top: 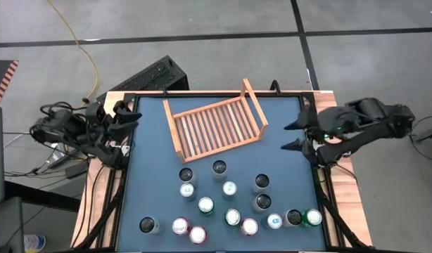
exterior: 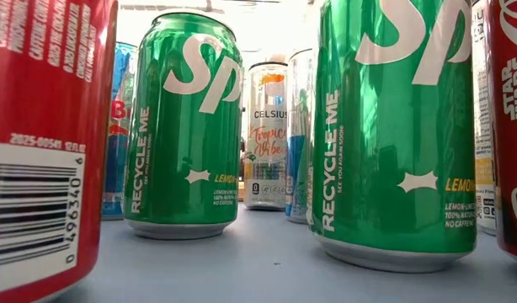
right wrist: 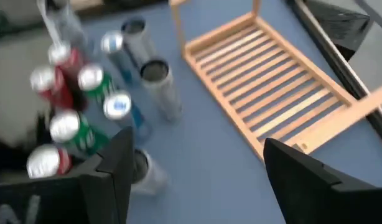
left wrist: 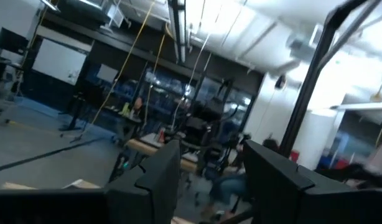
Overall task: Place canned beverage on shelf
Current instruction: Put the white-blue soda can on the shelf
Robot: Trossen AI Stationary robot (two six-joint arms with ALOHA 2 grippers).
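The light-brown wooden shelf (top: 216,126) lies flat on its slatted base at the far middle of the blue table, holding nothing; it also shows in the right wrist view (right wrist: 278,93). Several cans (top: 230,204) stand upright on their bases in the near half of the table. Green, red and white cans (exterior: 183,126) fill the low view. My right gripper (top: 295,135) is open at the table's right edge, above the mat, level with the shelf. My left gripper (top: 131,121) is open at the table's far left edge, pointing out over the room.
A raised black frame (top: 124,176) borders the blue mat. Bare mat (top: 286,161) lies between the shelf and the cans. A dark keyboard-like object (top: 149,76) lies beyond the far edge. Cables (top: 58,144) trail at the left arm's base.
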